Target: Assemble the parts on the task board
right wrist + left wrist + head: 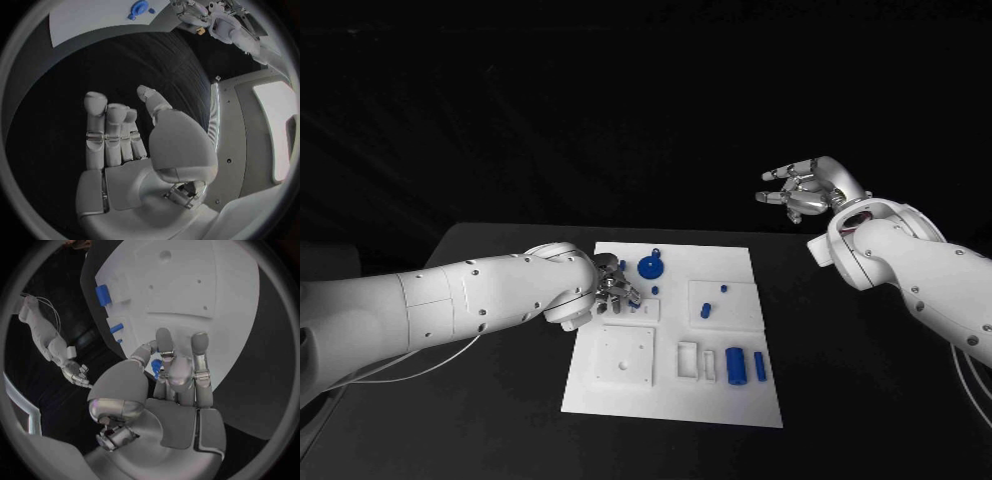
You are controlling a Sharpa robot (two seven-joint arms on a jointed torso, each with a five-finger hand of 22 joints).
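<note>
The white task board [733,270] lies in the middle of the black table. My left hand [610,290] is at the board's left edge and pinches a small blue part [156,369] between thumb and fingers, just above the board [206,285]. A round blue part [651,267] stands right beside that hand. Two small blue parts [707,308] sit in the board's middle. Two blue cylinders [736,364] sit beside the slots near its front right. My right hand [802,190] is raised high beyond the board's right corner, its fingers [106,135] apart and holding nothing.
A raised white square plate [626,355] with small holes takes up the board's front left. Bare black table surrounds the board. In the right wrist view the board [81,20] and the round blue part [139,7] lie far off.
</note>
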